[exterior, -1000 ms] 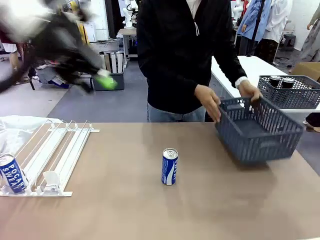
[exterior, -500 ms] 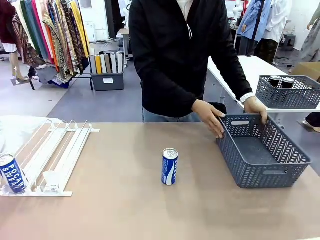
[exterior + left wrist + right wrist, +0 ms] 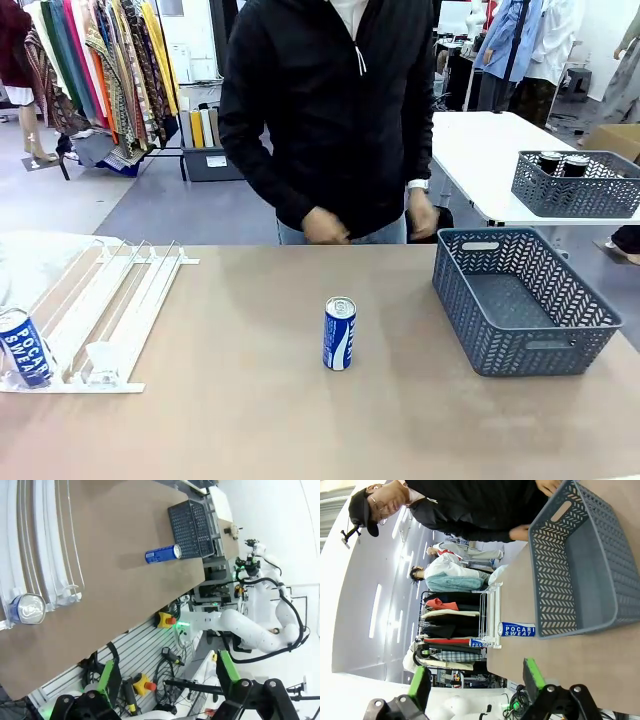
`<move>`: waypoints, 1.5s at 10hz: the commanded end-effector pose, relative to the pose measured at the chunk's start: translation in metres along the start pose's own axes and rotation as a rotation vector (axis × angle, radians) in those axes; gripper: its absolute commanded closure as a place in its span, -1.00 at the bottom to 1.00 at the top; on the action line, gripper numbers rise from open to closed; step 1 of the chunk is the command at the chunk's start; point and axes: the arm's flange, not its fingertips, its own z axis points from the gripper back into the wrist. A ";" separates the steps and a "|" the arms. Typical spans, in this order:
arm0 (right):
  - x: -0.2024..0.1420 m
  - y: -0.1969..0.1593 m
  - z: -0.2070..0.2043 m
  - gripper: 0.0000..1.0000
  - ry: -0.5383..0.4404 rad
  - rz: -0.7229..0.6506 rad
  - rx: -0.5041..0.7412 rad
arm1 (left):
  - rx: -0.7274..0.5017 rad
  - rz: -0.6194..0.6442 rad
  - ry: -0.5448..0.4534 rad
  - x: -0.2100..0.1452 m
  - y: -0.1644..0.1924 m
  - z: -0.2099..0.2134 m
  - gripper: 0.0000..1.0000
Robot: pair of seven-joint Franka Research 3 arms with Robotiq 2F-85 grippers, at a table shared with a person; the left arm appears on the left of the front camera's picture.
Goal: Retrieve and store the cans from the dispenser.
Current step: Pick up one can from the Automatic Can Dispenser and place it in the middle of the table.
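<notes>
A blue-and-white can (image 3: 339, 333) stands upright in the middle of the brown table. A second can (image 3: 22, 346), marked Pocari Sweat, sits at the near end of the white dispenser (image 3: 110, 300) at the left. In the left wrist view my left gripper (image 3: 166, 659) hangs open high above the table, with the dispenser (image 3: 35, 540), its can (image 3: 27, 608) and the loose can (image 3: 163, 554) far below. My right gripper (image 3: 475, 665) is open and holds nothing, off the table's right side, facing the loose can (image 3: 517, 629) and the dispenser (image 3: 487, 612).
A grey lattice basket (image 3: 525, 345) rests flat on the table at the right, nothing inside it. The person (image 3: 330, 110) stands at the far edge, hands drawn back to the body. Another basket (image 3: 580, 195) holding dark cans sits on a white table behind.
The person lowered the grey basket flat onto the table, let go and pulled both hands back. An arm blurred across the upper left a second ago has left the front view.
</notes>
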 end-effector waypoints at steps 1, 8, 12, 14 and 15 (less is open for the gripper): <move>0.001 0.001 0.000 -1.00 -0.002 0.027 0.013 | -0.013 -0.013 -0.015 -0.004 -0.009 0.003 -1.00; 0.001 0.001 0.000 -1.00 -0.002 0.027 0.013 | 0.010 -0.005 -0.007 -0.004 -0.007 0.004 -1.00; 0.001 0.001 0.000 -1.00 -0.002 0.027 0.013 | 0.603 -0.298 0.057 -0.029 -0.037 -0.031 -1.00; 0.001 0.001 0.000 -1.00 -0.002 0.027 0.013 | 0.868 -0.335 0.100 -0.040 -0.034 -0.052 -1.00; 0.001 0.001 0.000 -1.00 -0.002 0.027 0.013 | 0.966 -0.315 0.163 -0.040 -0.031 -0.063 -1.00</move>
